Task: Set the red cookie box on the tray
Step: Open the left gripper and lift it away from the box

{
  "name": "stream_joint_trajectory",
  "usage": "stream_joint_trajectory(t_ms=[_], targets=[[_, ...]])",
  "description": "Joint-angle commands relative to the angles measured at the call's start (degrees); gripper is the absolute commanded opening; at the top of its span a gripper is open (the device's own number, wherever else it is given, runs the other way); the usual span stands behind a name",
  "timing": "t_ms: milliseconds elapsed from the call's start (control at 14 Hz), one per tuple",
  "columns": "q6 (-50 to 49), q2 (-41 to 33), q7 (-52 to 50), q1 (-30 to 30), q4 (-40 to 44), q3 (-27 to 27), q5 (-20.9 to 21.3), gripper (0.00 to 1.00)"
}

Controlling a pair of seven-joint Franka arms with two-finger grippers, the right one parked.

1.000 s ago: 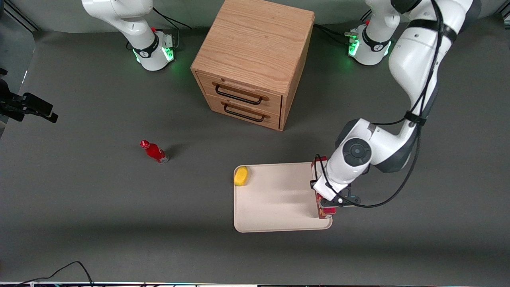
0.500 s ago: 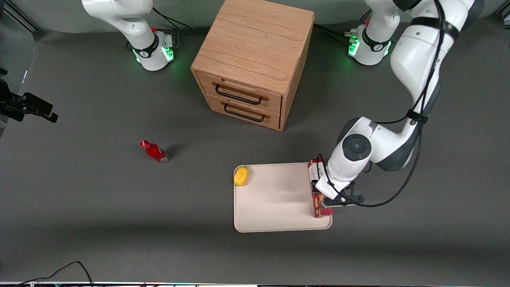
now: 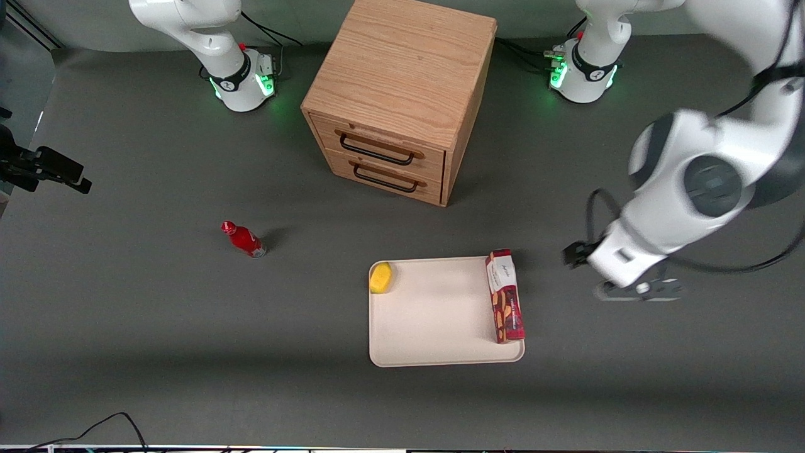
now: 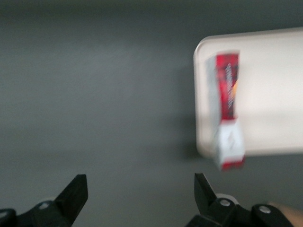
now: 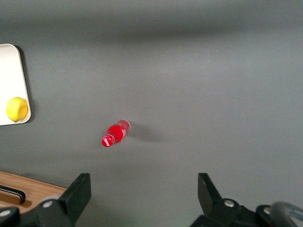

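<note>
a: since the red cookie box [image 3: 505, 296] lies flat on the tray [image 3: 434, 314] with nothing gripping it, i'd call the place step done.

b: where on the tray exactly?

a: along the edge toward the working arm's end, lengthwise. its white-panel end, the one farther from the front camera, sits at or slightly over the rim; wrist view hints at a small overhang [image 4: 227, 118], can't tell for sure.

b: gripper?

a: gripper [image 3: 629, 290] is off the tray, above bare surface [image 3: 188, 352] toward the working arm's end, well apart from the box. fingers [image 4: 75, 194] spread wide, holding nothing.

b: anything else on the tray?

a: a yellow lemon [image 3: 380, 277] at the corner toward the parked arm's end, well apart from the box. off the tray, a small red bottle [image 3: 244, 239] stands on the surface, not involved. farther off, a wooden drawer cabinet [image 3: 399, 94], both drawers shut.

b: what's left?

a: in my judgement nothing but parking the arm. only risk is that overhanging end, and the box looks settled.
</note>
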Motion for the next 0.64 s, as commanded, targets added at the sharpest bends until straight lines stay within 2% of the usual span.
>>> stream_joint_trajectory(t_ms=[0, 143, 571], targets=[[-8.2, -8.8, 14.5, -0.2, -2.8, 7.8, -6.1, 1.00], [-13.5, -11.8, 21.1, -0.2, -3.0, 10.7, -6.3, 1.00], [-16.3, -12.0, 21.2, -0.5, 0.1, 11.9, -5.5, 1.00]])
